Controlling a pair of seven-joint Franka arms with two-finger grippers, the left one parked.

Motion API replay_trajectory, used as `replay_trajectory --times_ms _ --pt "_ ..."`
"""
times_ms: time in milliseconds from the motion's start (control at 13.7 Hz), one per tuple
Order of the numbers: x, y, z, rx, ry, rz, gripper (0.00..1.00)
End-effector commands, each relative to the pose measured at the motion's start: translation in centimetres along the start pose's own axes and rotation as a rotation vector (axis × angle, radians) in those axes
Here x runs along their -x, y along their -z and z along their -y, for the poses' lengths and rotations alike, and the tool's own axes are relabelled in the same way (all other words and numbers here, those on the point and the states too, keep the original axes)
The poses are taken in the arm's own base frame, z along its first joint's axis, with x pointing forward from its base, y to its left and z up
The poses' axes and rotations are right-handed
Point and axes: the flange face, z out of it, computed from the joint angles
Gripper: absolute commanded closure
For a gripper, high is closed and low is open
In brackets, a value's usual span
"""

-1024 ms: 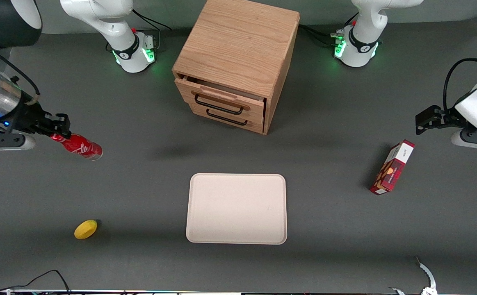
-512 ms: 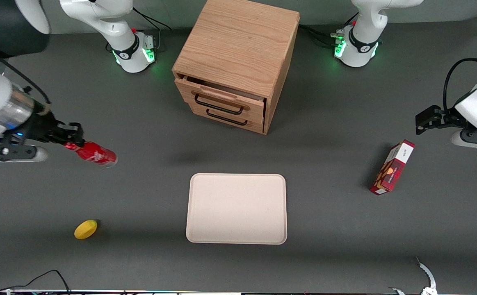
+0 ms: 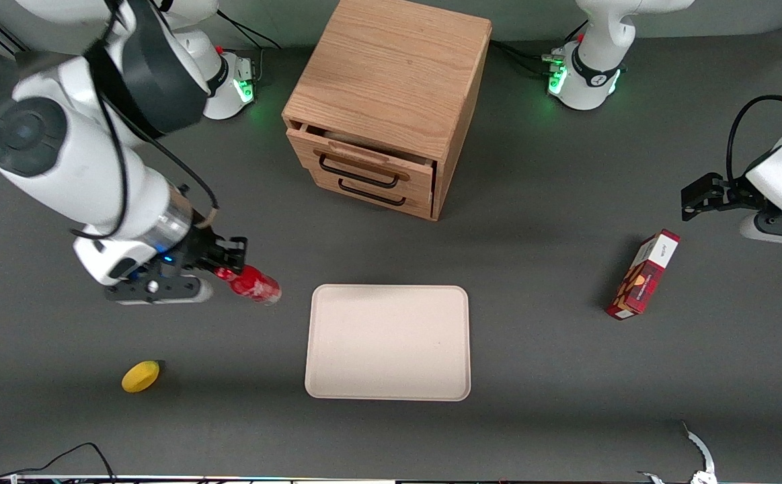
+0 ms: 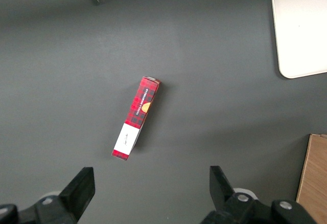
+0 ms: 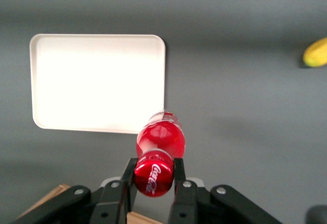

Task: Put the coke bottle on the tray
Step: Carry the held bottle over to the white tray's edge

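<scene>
Transport step: the tool point(image 3: 224, 264) grips the coke bottle point(image 3: 254, 285) by its cap, raised above the desk point(image 3: 552, 376) just beside the tray point(image 3: 388, 342). Next: carry over tray, lower, release.

Soft, even light falls from above on the dark matte surface point(image 3: 565, 376), which shows no glare. The wooden cabinet point(image 3: 391, 101) in the upper part of the front frame casts a broad, diffuse shadow beside and in front of itself. Green lamps glow at the arm bases point(image 3: 219, 84) near the top edge. The hand point(image 3: 224, 267), clamped on the coke bottle point(image 3: 256, 286) beside the tray toward the working arm's end, looks slightly smeared. In the right wrist view the tray point(image 5: 97, 81) is washed out to near white.
</scene>
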Motion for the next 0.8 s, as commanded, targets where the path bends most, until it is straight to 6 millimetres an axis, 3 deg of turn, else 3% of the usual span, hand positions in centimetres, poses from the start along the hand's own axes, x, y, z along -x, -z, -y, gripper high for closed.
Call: replay_trajectory --times_ms 0,220,439,732 --pt "-2.6 -4.2 2.4 -0.015 -0.024 -0.033 1.0" --pt "-3.7 -8.6 4.5 0.005 -0.018 -0.082 1.0" --pt "-5.1 -12.9 4.6 0.001 -0.025 -0.105 1.0" --pt "-6.4 -16.8 4.1 -0.005 -0.033 -0.14 1.0"
